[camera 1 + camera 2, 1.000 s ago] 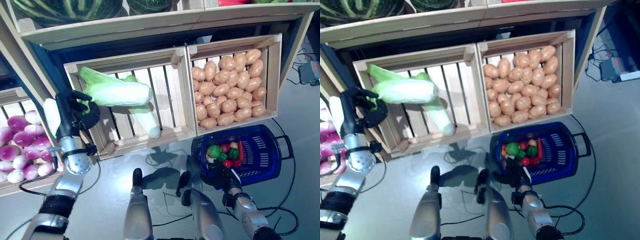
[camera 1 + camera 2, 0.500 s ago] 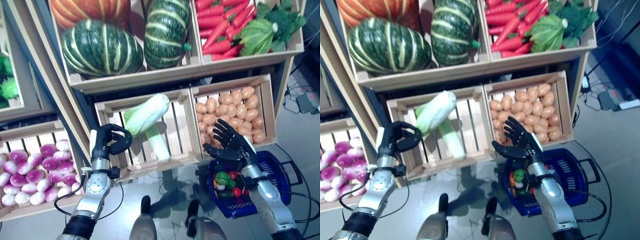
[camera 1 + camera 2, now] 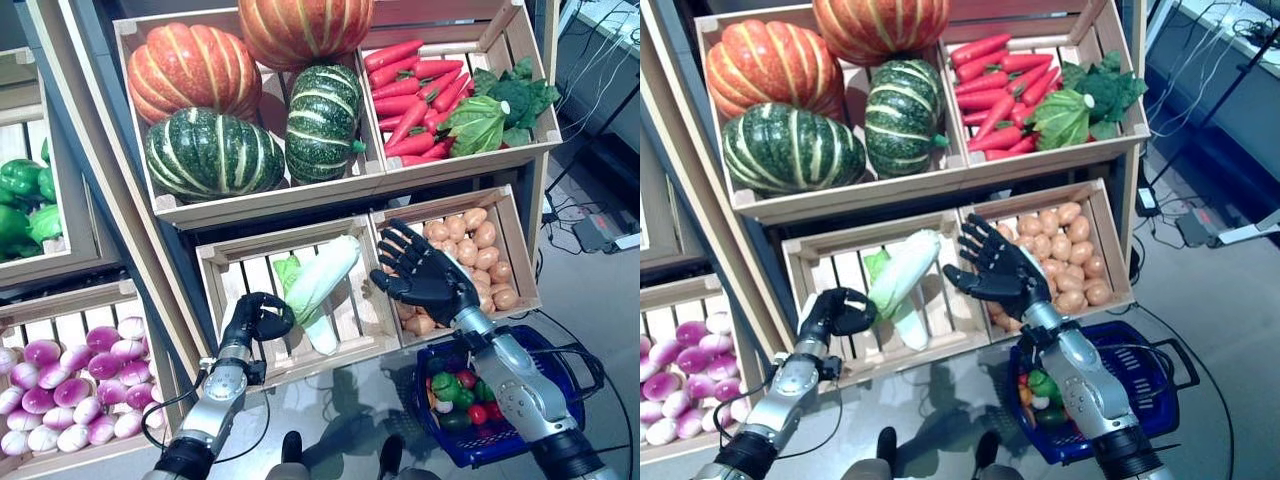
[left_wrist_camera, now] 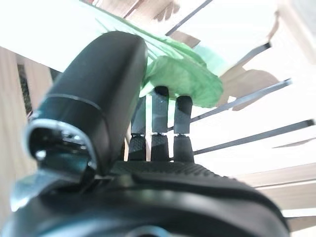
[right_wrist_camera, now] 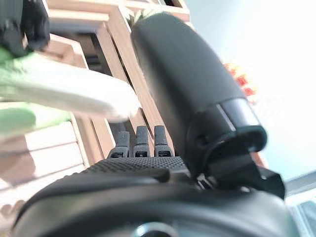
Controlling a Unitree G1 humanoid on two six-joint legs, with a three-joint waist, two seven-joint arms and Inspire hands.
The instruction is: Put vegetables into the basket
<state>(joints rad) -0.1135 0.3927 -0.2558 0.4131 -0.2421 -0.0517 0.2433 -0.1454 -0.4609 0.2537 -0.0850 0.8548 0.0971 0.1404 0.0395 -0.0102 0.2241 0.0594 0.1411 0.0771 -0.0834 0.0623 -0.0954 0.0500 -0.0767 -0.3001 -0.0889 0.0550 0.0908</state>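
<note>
My left hand is shut on the green leafy end of a long pale napa cabbage, held tilted above the slatted wooden crate with its white end up and to the right. In the left wrist view the fingers curl against the green leaf. My right hand is open with spread fingers just right of the cabbage's white end, apart from it. A second cabbage lies in the crate below. The blue basket sits on the floor at lower right with peppers and red vegetables inside.
A potato crate stands behind my right hand. Striped pumpkins, carrots and leafy greens fill the upper shelf. Purple turnips lie at lower left, green peppers at far left.
The camera has tilted upward. My right hand rose from above the basket to beside the cabbage's white end. The cabbage has swung from level to tilted, still in my left hand.
</note>
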